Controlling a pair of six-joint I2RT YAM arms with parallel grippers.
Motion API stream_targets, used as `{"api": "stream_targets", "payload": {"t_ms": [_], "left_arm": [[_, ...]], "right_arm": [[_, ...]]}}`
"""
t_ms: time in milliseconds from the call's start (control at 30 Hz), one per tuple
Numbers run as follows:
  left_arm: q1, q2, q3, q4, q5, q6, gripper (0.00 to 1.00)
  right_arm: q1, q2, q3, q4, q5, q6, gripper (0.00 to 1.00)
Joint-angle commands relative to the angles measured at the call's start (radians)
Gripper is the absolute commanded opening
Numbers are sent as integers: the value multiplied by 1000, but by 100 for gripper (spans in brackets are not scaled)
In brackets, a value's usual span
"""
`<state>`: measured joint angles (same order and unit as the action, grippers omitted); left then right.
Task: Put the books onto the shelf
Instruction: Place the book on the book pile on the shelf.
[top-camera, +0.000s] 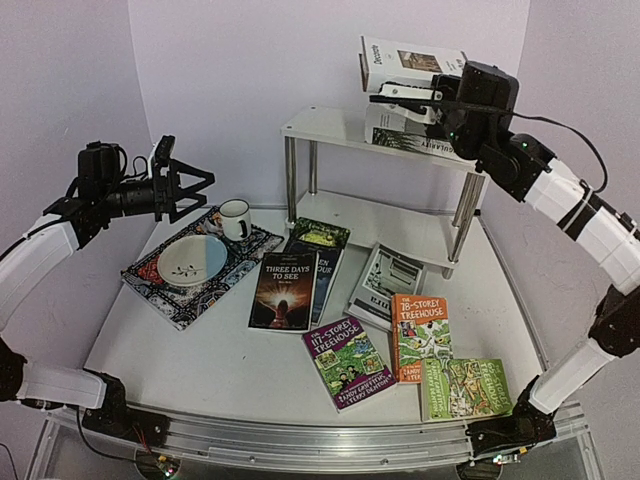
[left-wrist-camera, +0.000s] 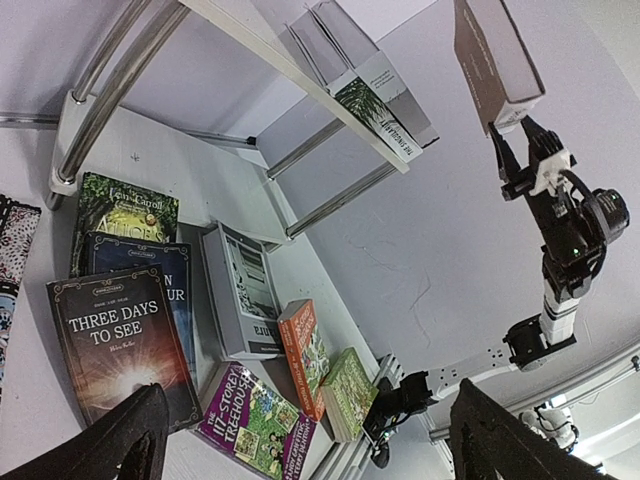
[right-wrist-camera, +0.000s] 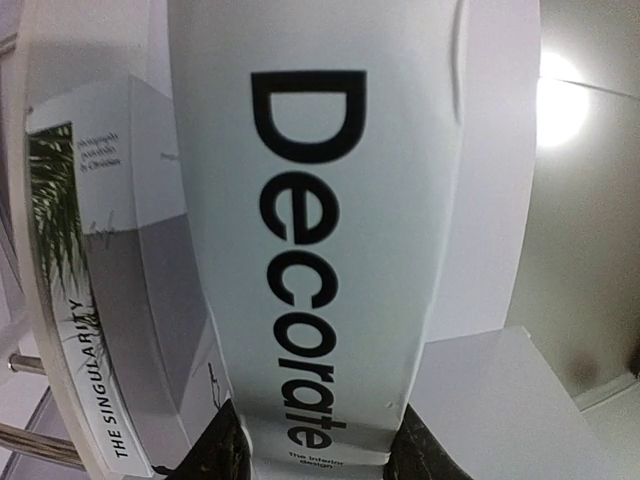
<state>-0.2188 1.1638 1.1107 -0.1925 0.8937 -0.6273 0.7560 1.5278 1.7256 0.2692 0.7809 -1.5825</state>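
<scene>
White table (top-camera: 200, 370), lilac walls. Right gripper (top-camera: 392, 93) is pinching the white book (top-camera: 402, 58) by one edge, its spine facing the wrist camera. The book hangs in the air just above the top board of the shelf (top-camera: 325, 125), over the grey book (top-camera: 425, 143) lying there.

Judgement: lower it slowly, square it to the board, and seat it on or beside the grey book. Release only once it is supported, since overhang at the front edge could tip it.

Right arm reaches high, forearm angled up-left, wrist turned toward the shelf. Left gripper (top-camera: 192, 181) is spread wide and holds nothing, its arm raised over the mat (top-camera: 170, 295). The other books (top-camera: 284, 290) lie loose on the table in front of the shelf.
</scene>
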Motion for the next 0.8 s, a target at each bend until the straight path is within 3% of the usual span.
{"api": "stream_targets", "payload": {"t_ms": [0, 300, 767], "left_arm": [[1, 4, 4, 5, 8, 17, 98], [1, 6, -5, 5, 10, 10, 98], [1, 31, -7, 5, 29, 27, 98]], "right_arm": [[-68, 32, 82, 84, 65, 16, 7], [-155, 168, 182, 81, 86, 29, 0], [-188, 288, 334, -62, 108, 57, 0]]}}
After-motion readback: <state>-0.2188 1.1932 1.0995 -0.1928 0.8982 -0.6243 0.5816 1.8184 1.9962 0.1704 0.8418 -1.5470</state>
